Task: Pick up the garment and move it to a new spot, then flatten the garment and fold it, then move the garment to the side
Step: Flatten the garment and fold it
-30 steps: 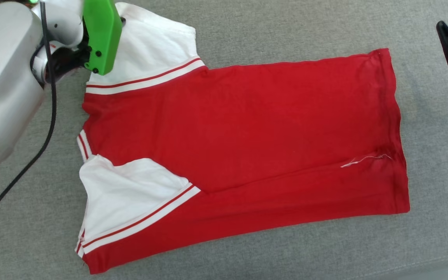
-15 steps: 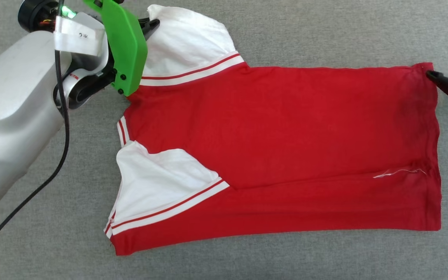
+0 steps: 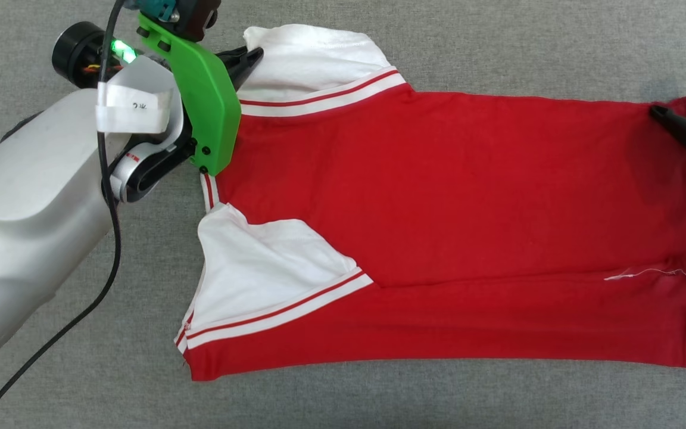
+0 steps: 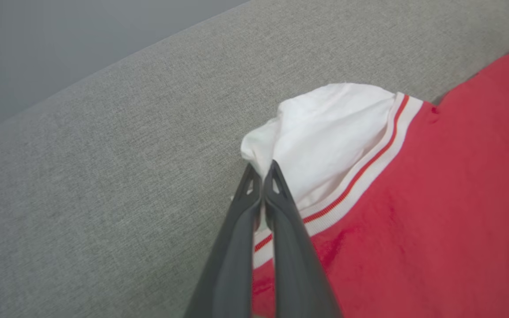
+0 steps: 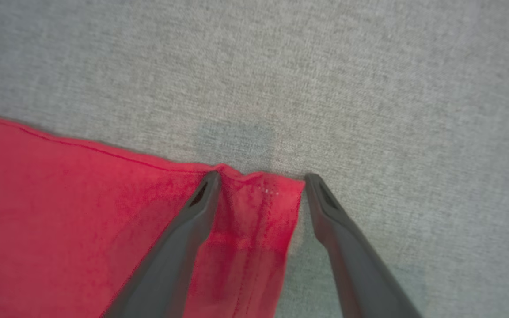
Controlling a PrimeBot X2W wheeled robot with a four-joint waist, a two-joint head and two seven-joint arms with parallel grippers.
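head view: garment (image 3: 468, 196) lies flat, seemingly part-folded; left gripper (image 4: 263, 170) clamps its sleeve (image 4: 325, 132), right gripper (image 5: 262, 176) gapes astride hem corner (image 5: 259, 198); folding unfinished.

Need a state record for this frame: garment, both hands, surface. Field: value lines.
garment: red with white sleeves, spread flat, lettering not visible
surface: grey fabric
left hand: shut, pinching edge of far white sleeve
right hand: open, fingers either side of far hem corner
lifted: no, garment lies on surface
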